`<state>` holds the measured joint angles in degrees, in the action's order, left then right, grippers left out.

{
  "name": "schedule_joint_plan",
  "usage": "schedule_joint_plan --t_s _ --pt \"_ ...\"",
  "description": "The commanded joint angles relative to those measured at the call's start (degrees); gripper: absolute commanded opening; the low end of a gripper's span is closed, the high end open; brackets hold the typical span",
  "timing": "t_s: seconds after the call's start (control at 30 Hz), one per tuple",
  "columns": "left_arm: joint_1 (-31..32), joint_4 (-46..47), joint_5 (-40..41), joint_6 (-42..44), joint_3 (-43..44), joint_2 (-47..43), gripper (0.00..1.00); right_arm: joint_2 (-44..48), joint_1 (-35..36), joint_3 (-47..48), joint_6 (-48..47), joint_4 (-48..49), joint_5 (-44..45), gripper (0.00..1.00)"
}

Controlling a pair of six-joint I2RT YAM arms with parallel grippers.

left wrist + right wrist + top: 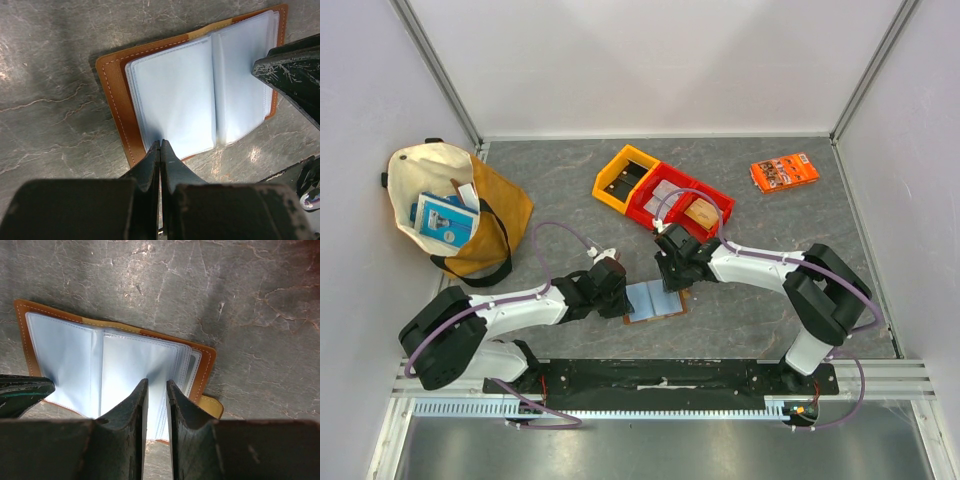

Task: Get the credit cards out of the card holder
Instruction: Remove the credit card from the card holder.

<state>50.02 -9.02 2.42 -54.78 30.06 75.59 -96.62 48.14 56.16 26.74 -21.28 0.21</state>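
Struggling to make out credit cards in cloudy sleeves [175,95], we are seeing card holder [655,300] lying open on table [560,165], left gripper [160,142] clenched, tips at its edge; right gripper [157,382] angling down over sleeves, grip unclear

The card holder [114,100] is smooth tan leather, white-stitched, with glossy plastic sleeves [175,95]. The worktop [50,60] looks like veined grey stone.

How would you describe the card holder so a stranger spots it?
On the grey table, look where the left end effector and right end effector meet. The card holder lies open there. Unlike the orange packet farther back, it shows pale blue sleeves edged in brown leather.
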Motion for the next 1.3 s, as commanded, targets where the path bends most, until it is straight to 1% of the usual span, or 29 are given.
schedule_joint_plan --t_s 0.0,0.07,0.43,0.63,0.73,0.83,1.03,1.13,1.2,1.23,1.27 --pt "0.25 -4.43 1.19 0.38 -1.85 2.54 0.02 -2.52 0.73 0.09 1.21 2.38 -6.53 0.25" --pt "0.25 -4.43 1.1 0.38 -1.85 2.54 0.02 -2.61 0.73 -0.09 1.47 2.99 -7.41 0.24" --pt "0.34 -3.73 0.57 0.29 -2.38 2.89 0.02 -1.03 0.73 -1.76 3.23 9.84 -14.35 0.13" --pt "0.34 -3.55 0.57 0.2 -2.55 2.46 0.02 -0.76 0.81 -2.2 4.19 13.54 -18.31 0.13" --pt "0.34 -3.73 1.19 -0.15 -3.25 0.79 0.02 -0.68 0.73 -1.93 4.72 15.56 -21.55 0.13" --pt "0.34 -3.9 2.77 -1.55 -4.83 -3.51 0.02 -1.37 0.99 -0.8 5.07 17.06 -23.93 0.16" --pt "0.34 -4.52 6.28 -4.8 -8.61 -15.72 0.04 -4.19 2.66 3.25 4.64 16.53 -25.61 0.18" --pt "0.34 -5.13 7.34 -5.33 -9.76 -20.82 0.07 -3.67 2.84 5.62 2.97 14.43 -25.0 0.23" --pt "0.34 -5.05 7.78 -5.33 -10.29 -22.85 0.07 -2.18 2.84 7.46 0.78 10.66 -21.76 0.28" --pt "0.25 -5.13 7.87 -5.33 -10.29 -23.29 0.07 -1.21 2.84 7.99 -0.45 7.51 -17.48 0.33" --pt "0.17 -5.4 7.96 -5.25 -10.11 -23.3 0.07 -0.51 2.66 8.52 -1.68 5.48 -13.95 0.36"
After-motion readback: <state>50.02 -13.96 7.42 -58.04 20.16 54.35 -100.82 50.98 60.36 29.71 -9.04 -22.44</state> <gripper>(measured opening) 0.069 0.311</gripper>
